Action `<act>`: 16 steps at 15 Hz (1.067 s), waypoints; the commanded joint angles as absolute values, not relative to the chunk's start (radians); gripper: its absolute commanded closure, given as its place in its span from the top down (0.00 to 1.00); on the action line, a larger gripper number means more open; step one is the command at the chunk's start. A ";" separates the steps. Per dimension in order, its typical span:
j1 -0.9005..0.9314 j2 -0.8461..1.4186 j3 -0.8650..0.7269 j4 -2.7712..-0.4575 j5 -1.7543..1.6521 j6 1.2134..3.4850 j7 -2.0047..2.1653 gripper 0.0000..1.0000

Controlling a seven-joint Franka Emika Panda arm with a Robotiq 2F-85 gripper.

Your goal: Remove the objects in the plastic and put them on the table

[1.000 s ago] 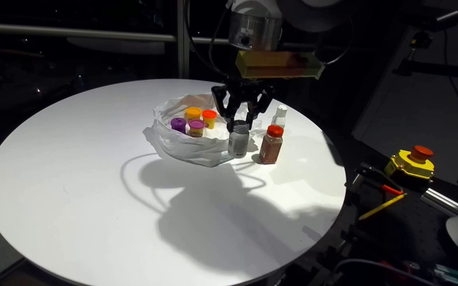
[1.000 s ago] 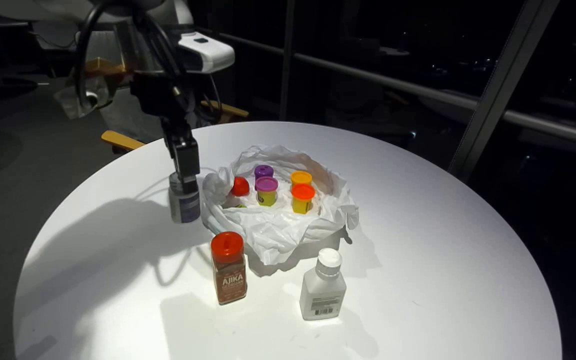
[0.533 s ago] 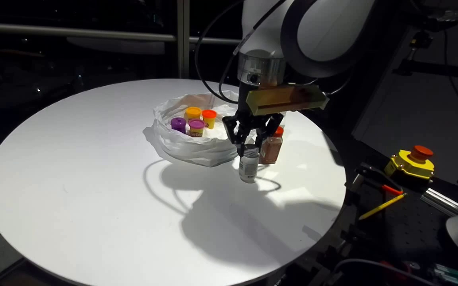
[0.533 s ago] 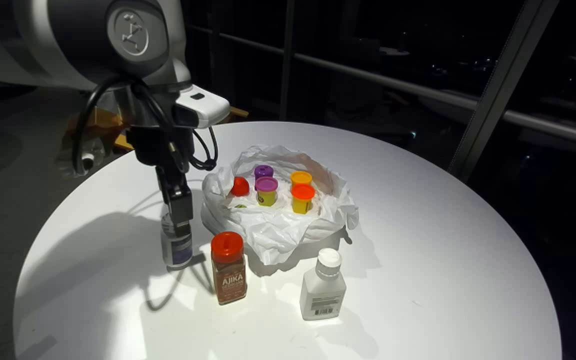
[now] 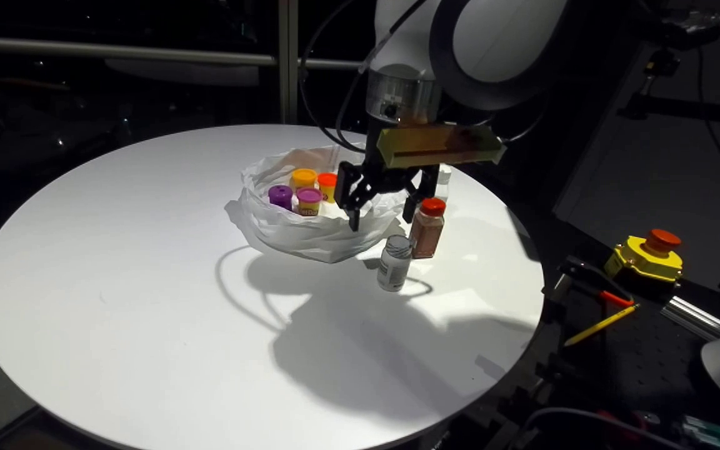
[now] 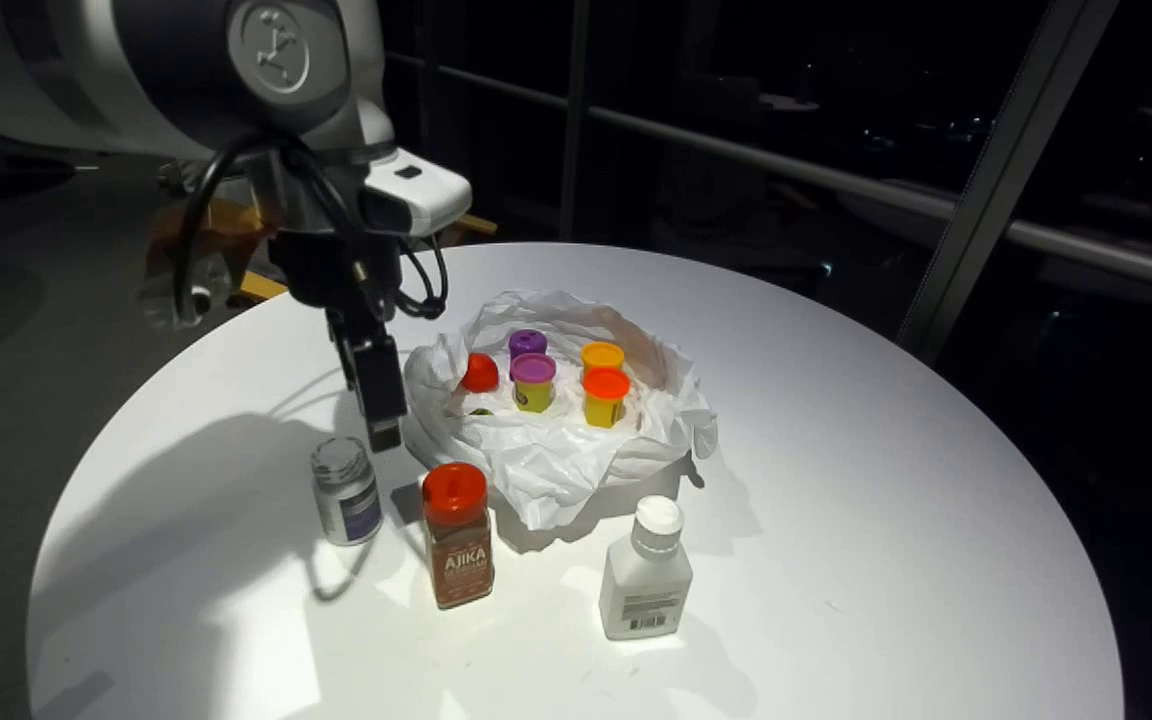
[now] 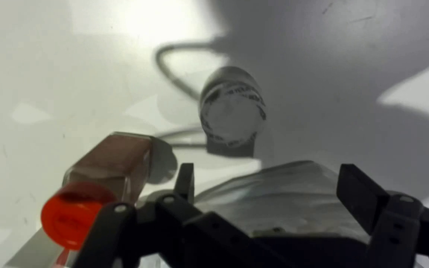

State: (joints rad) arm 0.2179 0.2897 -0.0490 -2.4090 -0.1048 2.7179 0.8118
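So the claw (image 5: 381, 220) has come up off the little bottle (image 6: 347, 495) since half a second ago, when it had it by the cap; now the fingers (image 6: 378, 395) are spread wide apart, and that bottle's standing on the table (image 6: 836, 500) by itself; going near to far in an exterior view, closest is the white bottle (image 6: 646, 595), upright, barcode side facing the camera; slightly behind it and off to one side is the jar (image 6: 461, 560) with the red lid, also upright, AJIKA on the label; then the little bottle, just beside the jar, with a gap between them; the claw hangs in the air near both that bottle and the bag (image 6: 556, 470), and in the wrist view the bag's edge shows between the fingers; the bag is white, crumpled and lying open on the table; still inside it are a pink-lidded tub (image 6: 534, 393) and a red-orange-lidded tub (image 6: 604, 405), with a yellow-orange-lidded tub (image 6: 602, 356) right behind that and a purple-topped container (image 6: 527, 344) behind the pink one; there's also a red roundish thing (image 6: 481, 373) partly hidden by a fold, plus a green bit (image 6: 480, 412) too small to make out; past the table's far edge there's a metal rail (image 6: 786, 168), and it's mostly dark back there.
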 commanded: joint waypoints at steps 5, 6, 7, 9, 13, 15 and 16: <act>0.177 0.368 -0.042 -2.157 -0.102 2.698 0.643 0.99; 0.165 0.414 -0.040 -2.113 -0.085 2.695 0.616 1.00; 0.161 0.456 -0.046 -2.072 -0.081 2.689 0.599 1.00; 0.156 0.553 -0.064 -1.983 -0.076 2.665 0.575 1.00; 0.154 0.693 -0.070 -1.843 -0.052 2.605 0.523 1.00; 0.164 0.736 -0.078 -1.794 -0.054 2.608 0.508 1.00; 0.166 0.753 -0.079 -1.771 -0.051 2.607 0.501 1.00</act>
